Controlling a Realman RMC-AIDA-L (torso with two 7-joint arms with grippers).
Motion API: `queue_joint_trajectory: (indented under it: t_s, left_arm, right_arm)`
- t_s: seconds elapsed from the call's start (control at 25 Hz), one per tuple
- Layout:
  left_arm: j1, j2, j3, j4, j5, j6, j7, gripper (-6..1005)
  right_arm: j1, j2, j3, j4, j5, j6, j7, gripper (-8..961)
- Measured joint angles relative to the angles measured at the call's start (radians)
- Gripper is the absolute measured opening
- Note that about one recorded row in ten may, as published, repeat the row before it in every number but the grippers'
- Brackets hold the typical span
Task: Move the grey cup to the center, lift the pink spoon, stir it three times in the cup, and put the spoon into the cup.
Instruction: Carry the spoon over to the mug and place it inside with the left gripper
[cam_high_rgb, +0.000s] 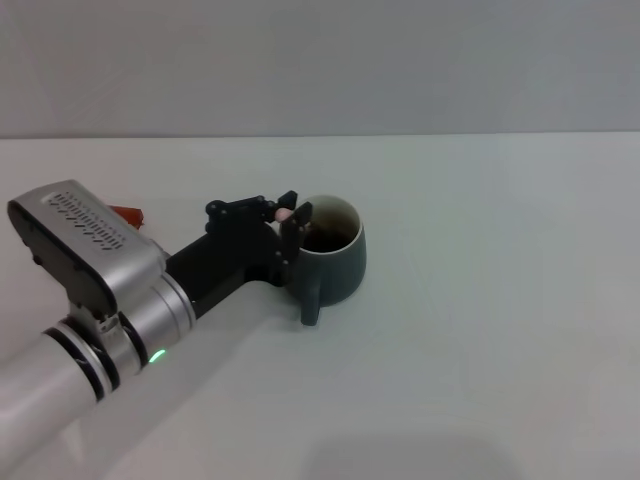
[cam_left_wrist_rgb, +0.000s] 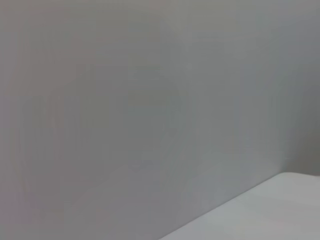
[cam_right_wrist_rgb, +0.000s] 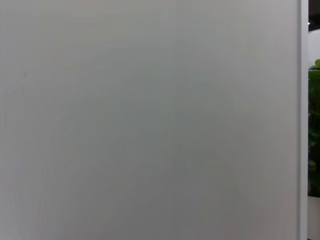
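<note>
I see my left gripper (cam_high_rgb: 284, 214) clamped on the pink spoon (cam_high_rgb: 284, 213) at the rim of the grey cup (cam_high_rgb: 334, 258), on the white table (cam_high_rgb: 480, 300).

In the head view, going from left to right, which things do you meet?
Left arm housing → reddish-brown block → left gripper, pinching the pink spoon → grey cup.

left arm: reaching forward | left hand (cam_high_rgb: 283, 216): fingers closed on something pink
</note>
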Motion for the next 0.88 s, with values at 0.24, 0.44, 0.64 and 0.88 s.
queue_joint_trajectory:
  t_s: [0.24, 0.44, 0.64, 0.88]
  left_arm:
    - [-0.001, 0.005, 0.025, -0.032, 0.0, 0.002, 0.001, 149]
    - [0.031, 0.025, 0.033, -0.077, 0.0, -0.003, 0.004, 149]
    - [0.09, 0.056, 0.019, -0.146, 0.0, -0.045, 0.034, 149]
    - [0.109, 0.059, -0.005, -0.161, 0.0, -0.083, 0.055, 147]
  right_arm:
    - [0.0, 0.0, -0.003, 0.0, 0.0, 0.0, 0.001, -2]
    - [0.001, 0.0, -0.003, 0.0, -0.003, 0.0, 0.001, -2]
    - [0.001, 0.0, -0.003, 0.0, -0.005, 0.0, 0.001, -2]
    - [0.007, 0.0, -0.004, 0.0, -0.005, 0.001, 0.001, -1]
